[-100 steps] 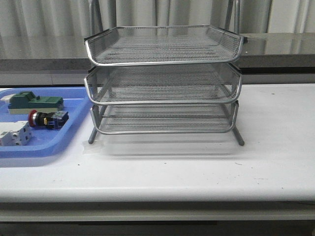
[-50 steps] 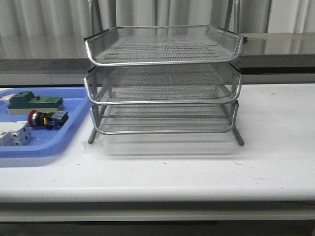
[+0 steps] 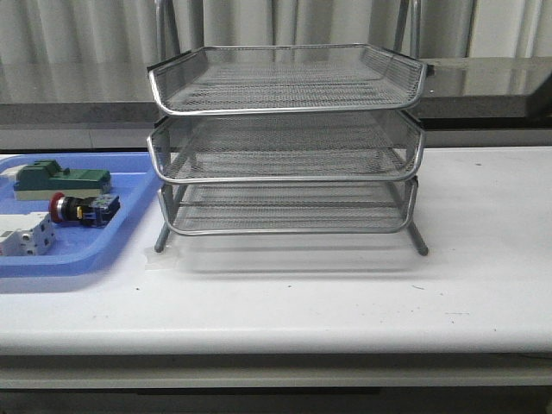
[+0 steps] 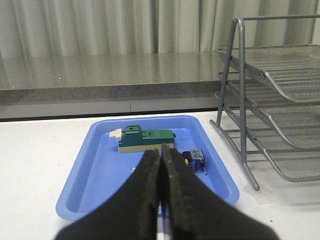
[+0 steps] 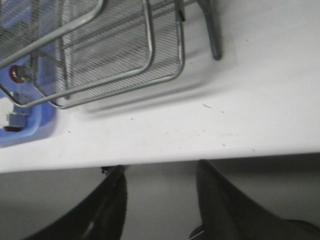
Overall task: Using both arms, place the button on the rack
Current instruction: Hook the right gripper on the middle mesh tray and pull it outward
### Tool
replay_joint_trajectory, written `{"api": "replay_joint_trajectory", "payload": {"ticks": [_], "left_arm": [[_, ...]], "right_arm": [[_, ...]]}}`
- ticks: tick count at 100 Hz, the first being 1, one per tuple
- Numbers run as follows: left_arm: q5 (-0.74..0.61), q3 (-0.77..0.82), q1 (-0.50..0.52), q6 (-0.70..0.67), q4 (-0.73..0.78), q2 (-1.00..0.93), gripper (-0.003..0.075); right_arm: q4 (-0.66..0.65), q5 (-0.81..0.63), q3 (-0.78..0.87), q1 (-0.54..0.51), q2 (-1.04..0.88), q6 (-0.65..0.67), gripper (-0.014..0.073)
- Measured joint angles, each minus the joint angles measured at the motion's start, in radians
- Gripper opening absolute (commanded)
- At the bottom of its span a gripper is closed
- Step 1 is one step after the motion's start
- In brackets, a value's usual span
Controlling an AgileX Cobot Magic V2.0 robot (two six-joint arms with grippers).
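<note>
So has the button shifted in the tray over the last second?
No. In the front view the button lies in the blue tray just as before, at the same gap from the rack leg.

No text, label, brand or number can be read on anything here; the small parts are too blurred.

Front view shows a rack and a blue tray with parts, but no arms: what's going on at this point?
Nothing is being handled. The button lies in the blue tray left of the rack, between a green block and a white block. The rack's three tiers look empty. The left gripper is shut and holds nothing, facing the tray. The right gripper is open, off the table's near edge.
</note>
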Motion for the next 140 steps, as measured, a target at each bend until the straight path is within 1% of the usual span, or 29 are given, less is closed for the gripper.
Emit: {"api": "replay_joint_trajectory", "payload": {"ticks": [6,16,21,32,42,53,63,73,106,118,140], "left_arm": [[0.000,0.000,0.000,0.000,0.000,0.000,-0.0020],[0.000,0.000,0.000,0.000,0.000,0.000,-0.0020],[0.000,0.000,0.000,0.000,0.000,0.000,-0.0020],[0.000,0.000,0.000,0.000,0.000,0.000,-0.0020],[0.000,0.000,0.000,0.000,0.000,0.000,-0.0020],[0.000,0.000,0.000,0.000,0.000,0.000,-0.0020],[0.000,0.000,0.000,0.000,0.000,0.000,-0.0020],[0.000,0.000,0.000,0.000,0.000,0.000,-0.0020],[0.000,0.000,0.000,0.000,0.000,0.000,-0.0020],[0.000,0.000,0.000,0.000,0.000,0.000,-0.0020],[0.000,0.000,0.000,0.000,0.000,0.000,-0.0020]], "right_arm": [[0.093,-0.031,0.000,0.000,0.039,-0.078,0.0420],[0.287,-0.078,-0.001,0.000,0.104,-0.231,0.0420],[0.373,-0.090,-0.002,0.000,0.141,-0.320,0.0420],[0.545,-0.108,-0.003,0.000,0.233,-0.471,0.0420],[0.660,-0.118,-0.011,0.000,0.311,-0.594,0.0420],[0.751,-0.125,-0.027,0.000,0.392,-0.677,0.0420],[0.796,-0.125,-0.049,0.000,0.455,-0.733,0.0420],[0.821,-0.107,-0.081,0.000,0.514,-0.762,0.0420],[0.848,-0.062,-0.172,0.000,0.625,-0.789,0.0410],[0.850,-0.050,-0.179,0.000,0.636,-0.792,0.0339],[0.850,-0.047,-0.179,0.000,0.637,-0.806,0.0134]]}}
